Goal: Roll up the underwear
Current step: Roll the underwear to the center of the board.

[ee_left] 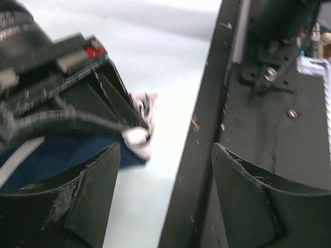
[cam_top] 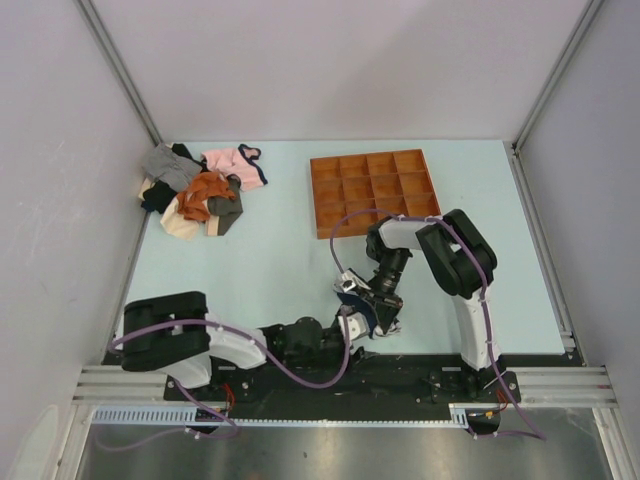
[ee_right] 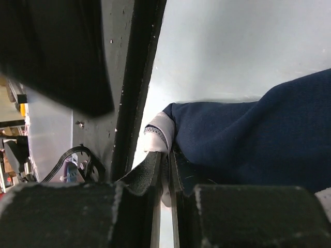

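Observation:
The underwear is a small navy bundle with white trim, lying near the table's front edge between the two arms. In the right wrist view its navy cloth bulges to the right, and my right gripper is shut on the white trim. In the left wrist view my left gripper is open with nothing between its fingers, hovering over the table's edge. The underwear lies just left of it, under the right gripper.
A pile of pink, orange, grey and dark garments lies at the far left. A wooden tray with several compartments stands at the back centre. The black base rail runs right beside the underwear.

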`<control>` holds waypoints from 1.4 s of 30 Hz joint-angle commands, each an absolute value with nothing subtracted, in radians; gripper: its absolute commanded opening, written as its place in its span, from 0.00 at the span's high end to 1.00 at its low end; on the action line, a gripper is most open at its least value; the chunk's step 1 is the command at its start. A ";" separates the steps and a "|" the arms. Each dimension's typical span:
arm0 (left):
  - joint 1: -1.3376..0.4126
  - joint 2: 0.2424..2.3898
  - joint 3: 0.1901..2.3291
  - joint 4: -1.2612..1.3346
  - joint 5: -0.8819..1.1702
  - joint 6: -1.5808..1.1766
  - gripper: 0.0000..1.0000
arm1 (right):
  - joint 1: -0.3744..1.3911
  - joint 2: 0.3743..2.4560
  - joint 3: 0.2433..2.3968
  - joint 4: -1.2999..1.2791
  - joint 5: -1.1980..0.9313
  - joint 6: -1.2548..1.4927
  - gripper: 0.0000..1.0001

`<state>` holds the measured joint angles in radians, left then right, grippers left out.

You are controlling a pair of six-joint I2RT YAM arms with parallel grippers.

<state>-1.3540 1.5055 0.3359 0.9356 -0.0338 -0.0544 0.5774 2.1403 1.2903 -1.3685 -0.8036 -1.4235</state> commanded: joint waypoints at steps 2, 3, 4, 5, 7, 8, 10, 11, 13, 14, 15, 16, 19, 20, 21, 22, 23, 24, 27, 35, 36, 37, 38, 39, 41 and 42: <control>-1.362 1.618 0.443 0.974 -0.097 -0.012 0.26 | 0.568 2.167 1.330 -1.434 -0.838 -1.434 0.94; -1.362 1.643 0.460 0.965 -0.100 -0.012 0.26 | 0.569 2.171 1.331 -1.437 -0.839 -1.437 0.95; -1.362 1.657 0.468 0.962 -0.100 -0.012 0.26 | 0.566 2.172 1.335 -1.445 -0.841 -1.442 0.94; -1.362 1.667 0.474 0.957 -0.100 -0.015 0.28 | 0.563 2.177 1.338 -1.448 -0.844 -1.446 0.94; -1.362 1.698 0.494 0.939 -0.115 -0.023 0.31 | 0.558 2.181 1.344 -1.454 -0.848 -1.451 0.94; -1.362 1.706 0.500 0.933 -0.124 -0.026 0.35 | 0.557 2.181 1.344 -1.457 -0.853 -1.456 0.94; -1.362 1.726 0.512 0.914 -0.158 -0.034 0.38 | 0.555 2.181 1.347 -1.459 -0.854 -1.459 0.94; -1.362 1.729 0.514 0.911 -0.161 -0.034 0.39 | 0.555 2.181 1.345 -1.459 -0.854 -1.462 0.94; -1.361 1.738 0.517 0.907 -0.176 -0.034 0.39 | 0.555 2.180 1.345 -1.459 -0.854 -1.463 0.94; -1.362 1.740 0.520 0.902 -0.181 -0.034 0.39 | 0.555 2.181 1.345 -1.459 -0.854 -1.462 0.94; -1.362 1.741 0.522 0.900 -0.187 -0.032 0.40 | 0.555 2.181 1.345 -1.460 -0.854 -1.462 0.95; -1.361 1.749 0.525 0.884 -0.189 -0.031 0.42 | 0.555 2.181 1.345 -1.460 -0.854 -1.463 0.95; -1.359 1.762 0.543 0.853 -0.192 -0.028 0.45 | 0.554 2.181 1.345 -1.460 -0.857 -1.465 0.94; -1.361 1.773 0.551 0.838 -0.190 -0.026 0.46 | 0.554 2.180 1.345 -1.460 -0.857 -1.463 0.94; -1.361 1.775 0.555 0.831 -0.189 -0.026 0.48 | 0.552 2.180 1.345 -1.463 -0.861 -1.465 0.94; -1.361 1.781 0.563 0.827 -0.186 -0.028 0.49 | 0.552 2.180 1.345 -1.463 -0.861 -1.466 0.94; -1.361 1.789 0.568 0.806 -0.184 -0.026 0.51 | 0.552 2.177 1.345 -1.465 -0.861 -1.466 0.94; -1.361 1.793 0.572 0.796 -0.181 -0.026 0.56 | 0.551 2.178 1.345 -1.465 -0.861 -1.465 0.94; -1.361 1.802 0.580 0.781 -0.169 -0.028 0.79 | 0.549 2.172 1.345 -1.468 -0.862 -1.465 0.92; -1.345 1.778 0.531 0.773 -0.094 -0.121 1.00 | 0.506 2.103 1.356 -1.471 -0.890 -1.470 0.77; -1.339 1.776 0.522 0.788 -0.084 -0.142 1.00 | 0.496 2.091 1.367 -1.473 -0.899 -1.470 0.75; -1.321 1.769 0.497 0.801 -0.075 -0.165 1.00 | 0.485 2.080 1.373 -1.474 -0.902 -1.470 0.73; -1.310 1.766 0.483 0.816 -0.043 -0.216 1.00 | 0.459 2.056 1.382 -1.482 -0.911 -1.474 0.70; -1.296 1.761 0.470 0.834 -0.028 -0.241 0.99 | 0.447 2.046 1.400 -1.488 -0.916 -1.479 0.69; -1.256 1.763 0.439 0.877 0.015 -0.316 1.00 | 0.420 2.020 1.419 -1.512 -0.925 -1.494 0.67; -1.246 1.764 0.430 0.890 0.041 -0.339 1.00 | 0.394 2.011 1.434 -1.520 -0.925 -1.496 0.67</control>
